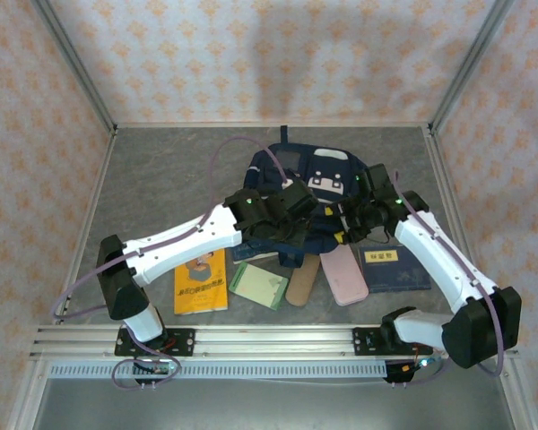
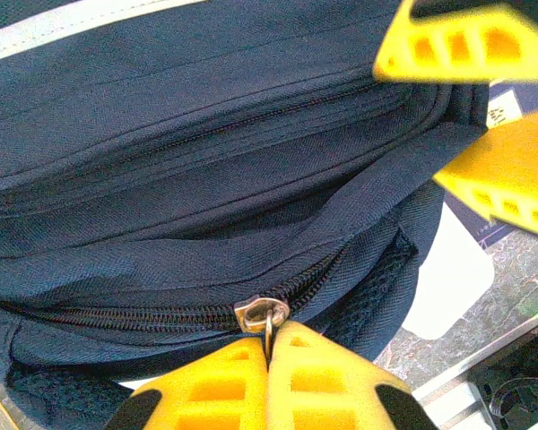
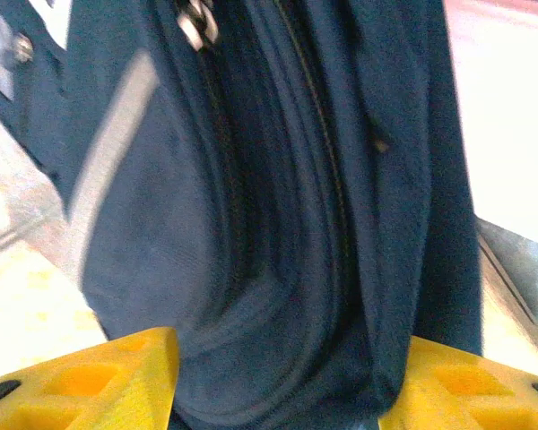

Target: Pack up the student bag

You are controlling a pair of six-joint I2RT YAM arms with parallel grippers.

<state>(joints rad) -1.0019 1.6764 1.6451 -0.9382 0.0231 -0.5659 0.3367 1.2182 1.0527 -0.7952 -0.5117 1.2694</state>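
the student bag (image 1: 316, 184), a large navy-blue fabric backpack with white reflective stripes, lies toward the middle-back of the grey surface (image 1: 161, 170), between the two arms. the left claw (image 2: 269, 345) is closed tight on the small metal zip pull (image 2: 262, 315) of one of the bag's compartments. around the pull the zip teeth look closed, and no opening into the bag shows. the right claw (image 3: 282, 354) stands wide, astride a bulging side of the bag with fabric between its yellow fingers; whether they press it i cannot tell. in front of the bag, near the arm bases, five things lie in a row on the surface: an orange-yellow book (image 1: 202, 282), a green notebook (image 1: 260, 285), a tan oblong case (image 1: 302, 279), a pink pencil case (image 1: 345, 273) and a navy book (image 1: 393, 267). by my reading the task is at its start: the bag has to be unzipped first, and every item is unpacked.
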